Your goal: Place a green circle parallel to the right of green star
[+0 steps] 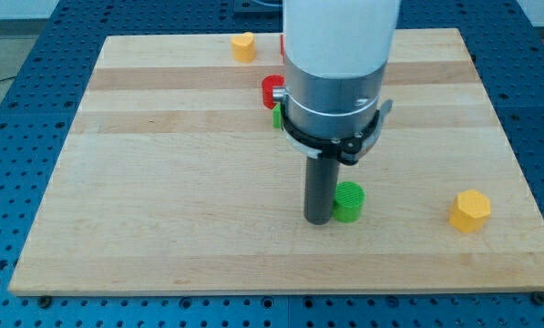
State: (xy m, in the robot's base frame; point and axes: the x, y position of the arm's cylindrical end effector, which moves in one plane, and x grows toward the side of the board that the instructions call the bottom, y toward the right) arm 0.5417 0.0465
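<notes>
A green circle block (pixel 349 202) lies on the wooden board a little right of the view's middle, in the lower half. My tip (pixel 318 219) stands right against the circle's left side, touching or nearly touching it. A small green piece (pixel 277 116), which may be the green star, shows just left of the arm's body below a red block; most of it is hidden by the arm, so its shape cannot be made out.
A red block (pixel 272 91) sits left of the arm, partly hidden. A yellow block (pixel 243 46) lies near the board's top edge. A yellow hexagon block (pixel 470 210) lies at the lower right. A red sliver (pixel 282 46) shows beside the arm at the top.
</notes>
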